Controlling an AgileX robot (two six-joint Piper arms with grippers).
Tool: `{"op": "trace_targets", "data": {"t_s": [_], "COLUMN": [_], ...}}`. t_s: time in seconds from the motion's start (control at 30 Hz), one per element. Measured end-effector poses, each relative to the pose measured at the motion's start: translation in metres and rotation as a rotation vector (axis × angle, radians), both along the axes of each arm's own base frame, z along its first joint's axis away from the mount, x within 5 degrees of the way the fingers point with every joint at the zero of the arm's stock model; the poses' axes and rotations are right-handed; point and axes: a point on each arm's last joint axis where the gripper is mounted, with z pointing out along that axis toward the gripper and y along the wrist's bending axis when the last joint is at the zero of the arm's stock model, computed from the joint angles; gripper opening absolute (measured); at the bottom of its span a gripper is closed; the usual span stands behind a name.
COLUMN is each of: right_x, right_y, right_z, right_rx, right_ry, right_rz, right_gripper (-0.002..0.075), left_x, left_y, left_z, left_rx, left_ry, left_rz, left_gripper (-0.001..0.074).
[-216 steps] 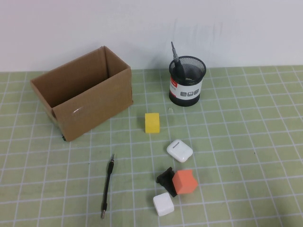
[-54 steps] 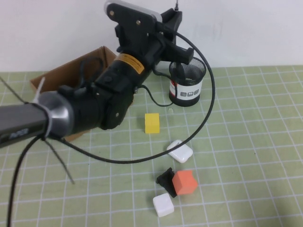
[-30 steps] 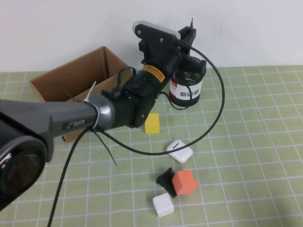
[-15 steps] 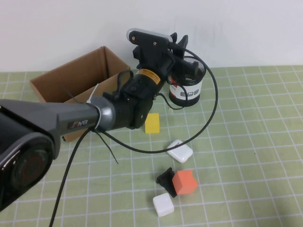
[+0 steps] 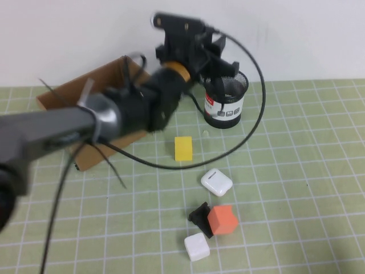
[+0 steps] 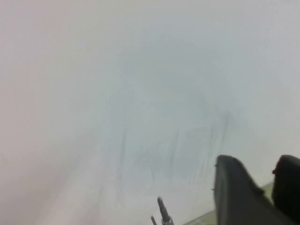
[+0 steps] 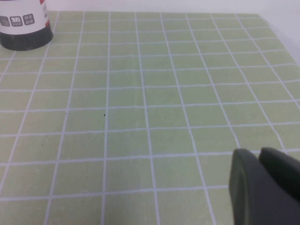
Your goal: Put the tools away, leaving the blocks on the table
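Observation:
My left gripper [image 5: 221, 52] hangs just above the black mesh cup [image 5: 227, 101] at the back of the table. In the left wrist view its fingers [image 6: 234, 197] stand apart with nothing between them, and two thin tool tips [image 6: 161, 211] poke up below. The scissors and screwdriver are out of view. The yellow block [image 5: 183, 148], orange block [image 5: 222, 220], white block [image 5: 197, 246] and black piece [image 5: 199, 216] lie on the green mat [image 5: 296, 171]. My right gripper [image 7: 255, 152] is shut and empty, low over bare mat, outside the high view.
An open cardboard box [image 5: 63, 100] stands at the back left, partly behind my left arm. A white rounded case [image 5: 216, 182] lies between the yellow and orange blocks. The cup also shows in the right wrist view [image 7: 26, 28].
The thin pen-like tool left the mat and rode in my left gripper toward the cup. Its tip stuck up above the gripper a second ago and is gone from there now.

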Motion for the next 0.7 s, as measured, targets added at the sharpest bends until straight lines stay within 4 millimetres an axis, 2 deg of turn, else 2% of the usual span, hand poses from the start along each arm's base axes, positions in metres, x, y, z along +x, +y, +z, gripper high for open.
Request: {"op": "trace_targets", "data": {"t_s": [0.17, 0.33, 0.47, 0.7], "right_x": [0.000, 0.000, 0.000, 0.000], "right_y": [0.000, 0.000, 0.000, 0.000], "right_z": [0.000, 0.000, 0.000, 0.000], "right_rx": [0.000, 0.000, 0.000, -0.002], "right_ry": [0.000, 0.000, 0.000, 0.000], "right_rz": [0.000, 0.000, 0.000, 0.000], "right_gripper": [-0.0011, -0.0011, -0.0011, -0.0011], "left_x": [-0.021, -0.054, -0.094, -0.172], "left_y": [0.016, 0.044, 0.073, 0.129], "left_z": [0.051, 0.090, 0.095, 0.086], "left_rx": [0.176, 0.280, 0.313, 0.314], "left_ry": [0.006, -0.012, -0.016, -0.015], "left_rz": [-0.028, -0.045, -0.052, -0.052], "left_gripper": [0.0039, 0.0003, 0.0000, -0.0001]}}
